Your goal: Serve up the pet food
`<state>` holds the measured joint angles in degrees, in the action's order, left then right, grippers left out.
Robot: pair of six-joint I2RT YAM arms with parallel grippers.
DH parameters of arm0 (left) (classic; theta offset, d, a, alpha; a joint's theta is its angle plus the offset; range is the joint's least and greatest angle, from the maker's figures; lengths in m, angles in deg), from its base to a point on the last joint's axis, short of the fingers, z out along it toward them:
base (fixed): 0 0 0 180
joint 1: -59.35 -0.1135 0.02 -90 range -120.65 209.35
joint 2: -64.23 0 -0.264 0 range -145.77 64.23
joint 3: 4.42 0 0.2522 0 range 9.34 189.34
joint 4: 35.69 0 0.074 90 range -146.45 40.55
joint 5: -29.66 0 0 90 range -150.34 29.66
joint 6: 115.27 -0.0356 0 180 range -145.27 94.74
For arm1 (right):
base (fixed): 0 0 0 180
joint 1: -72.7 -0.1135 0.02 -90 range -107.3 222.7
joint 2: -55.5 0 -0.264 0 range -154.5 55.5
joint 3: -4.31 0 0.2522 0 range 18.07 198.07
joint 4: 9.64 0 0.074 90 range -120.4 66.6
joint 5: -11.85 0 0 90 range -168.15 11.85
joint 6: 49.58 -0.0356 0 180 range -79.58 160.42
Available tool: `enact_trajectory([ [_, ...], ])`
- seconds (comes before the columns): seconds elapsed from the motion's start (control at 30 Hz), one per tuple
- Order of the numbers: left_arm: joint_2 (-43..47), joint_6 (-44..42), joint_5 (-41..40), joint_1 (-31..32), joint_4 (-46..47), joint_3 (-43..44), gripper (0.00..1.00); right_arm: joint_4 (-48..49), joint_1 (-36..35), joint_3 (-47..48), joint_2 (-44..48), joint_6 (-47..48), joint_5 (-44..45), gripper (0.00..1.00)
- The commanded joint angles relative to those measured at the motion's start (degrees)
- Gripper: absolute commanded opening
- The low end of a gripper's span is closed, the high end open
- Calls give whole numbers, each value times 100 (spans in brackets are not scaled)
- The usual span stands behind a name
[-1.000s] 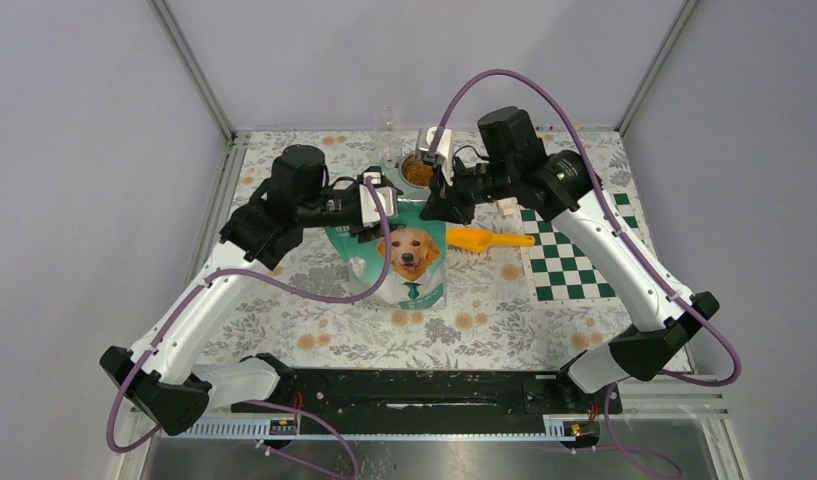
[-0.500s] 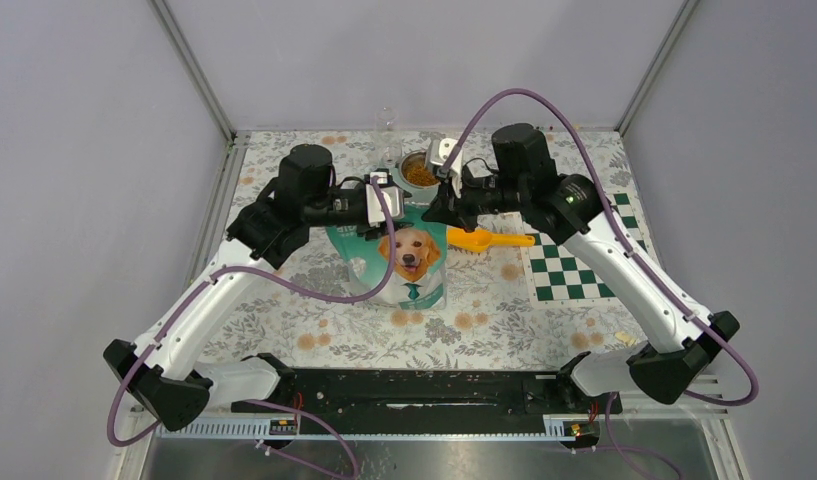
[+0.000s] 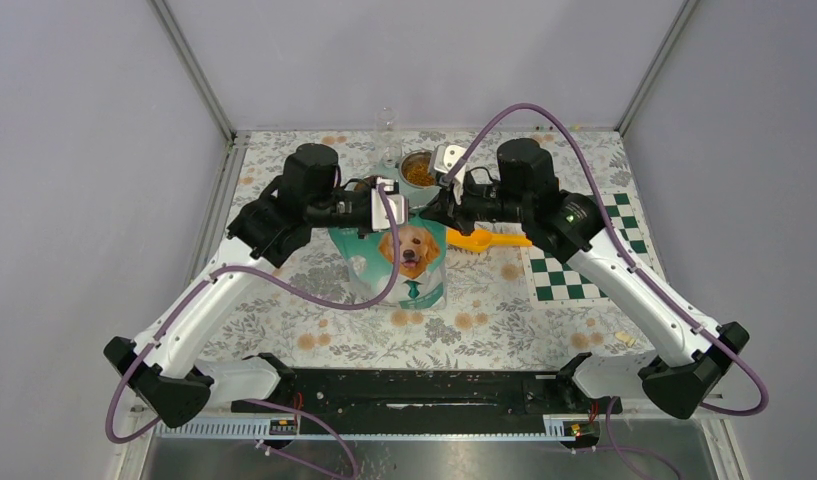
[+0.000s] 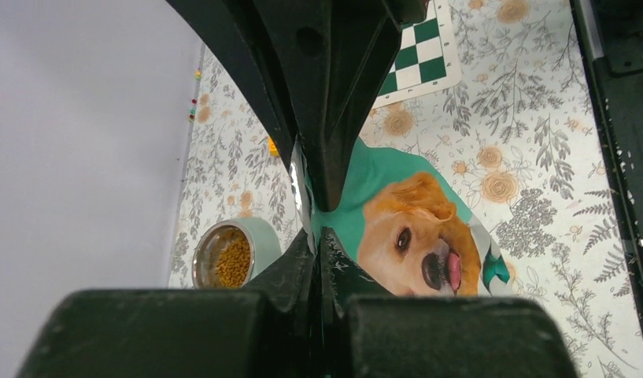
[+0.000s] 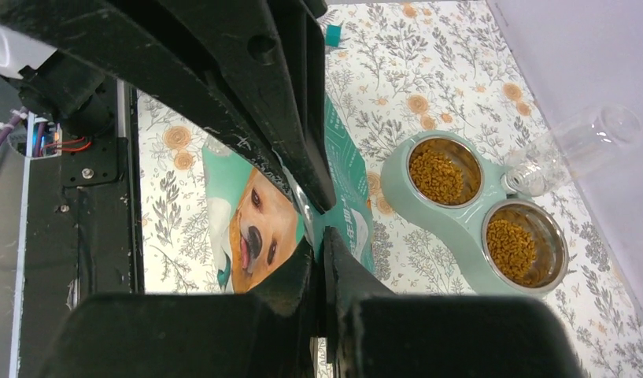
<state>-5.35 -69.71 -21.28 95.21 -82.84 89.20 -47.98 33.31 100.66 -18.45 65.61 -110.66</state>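
**Q:** What lies nearest the arms' bases?
**A:** A tabletop [image 3: 284,300] under a cloth printed with grey ferns and orange blooms. On it rests a glossy teal-and-white pouch [image 3: 409,270] with a golden retriever in a tie on its face.

**Q:** Who has hold of it?
**A:** Both arms. The left pincer [image 4: 318,220] is clamped on the pouch's silver-lined top edge, its black fingers pressed together with only the film between them. The right pincer [image 5: 318,224] grips the same edge from the other side, just as tightly.

**Q:** And beside the pouch?
**A:** On the right, just beside it, an orange plastic scoop [image 3: 481,240] lies flat. Past the scoop is a green-and-white chequered mat [image 3: 574,262].

**Q:** Where is the pet food?
**A:** Farther back. The pet food [image 5: 436,175] is small brown pellets heaped in both steel cups of a mint-green double bowl [image 5: 460,224], just behind the pouch. A clear plastic bottle [image 5: 574,142] meets the bowl's far side.

**Q:** The room?
**A:** Plain pale grey walls, with aluminium posts [image 3: 189,70] at the back corners.
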Motion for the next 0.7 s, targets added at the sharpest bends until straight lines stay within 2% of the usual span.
enact_trajectory([
  [0.0,152,-724,-1059,-52,-992,370,0,670,-1,43,547,-548,852,0],
  [0.17,76,-1176,-2426,-55,-2177,638,0,727,-1,-178,935,-673,1440,0],
  [0.27,-3,-1266,-2952,-61,-2890,796,0,764,-6,-322,1132,-669,1732,0],
  [0.4,16,-1285,-3285,-74,-3311,862,0,881,2,-538,1326,-671,2153,0],
  [0.67,306,-1175,-3548,-430,-3453,750,0,1381,-1,-885,1673,-835,2938,0],
])
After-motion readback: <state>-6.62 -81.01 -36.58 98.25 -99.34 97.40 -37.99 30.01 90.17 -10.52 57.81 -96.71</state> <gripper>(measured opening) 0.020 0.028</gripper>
